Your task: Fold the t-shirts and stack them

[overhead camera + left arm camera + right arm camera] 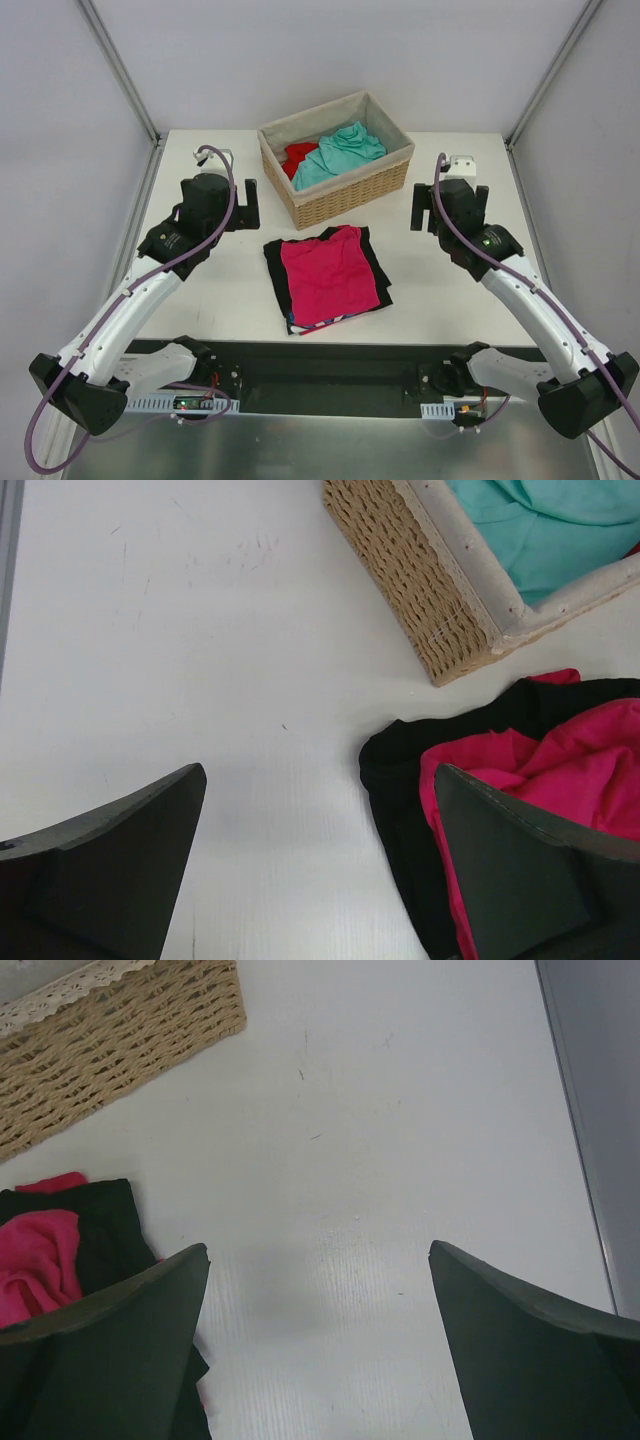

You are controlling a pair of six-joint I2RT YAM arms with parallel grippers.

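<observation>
At the lower edge of the left wrist view, the left pincer (320,780) is wide open and holds nothing; between its two dark jaws the white tabletop (200,630) shows, with some black and pink cloth next to the right jaw. Its right jaw stands in front of a pile of shirts at the lower right of that frame. The right pincer (318,1250) is also wide open and empty, with bare tabletop between its jaws, and the same pile shows at the left edge of its frame.

From the top view, both pincers hang over the tabletop, one at each side of the middle, and both are apart from the pile. The pile lies in the centre of the frame, between the two arms. On top is the pink shirt (328,272), folded to a rough rectangle. Under it lies the black shirt (275,262), whose edges come out on the left and right. At the bottom, only a thin edge of the striped shirt (320,326) shows at the lower side of the pile.

Just above the pile, in the upper middle of the frame, stands the basket (345,195). Inside it the teal shirt (340,152) lies crumpled and fills most of the space, and the red shirt (298,155) shows beside it, toward the left wall.
</observation>
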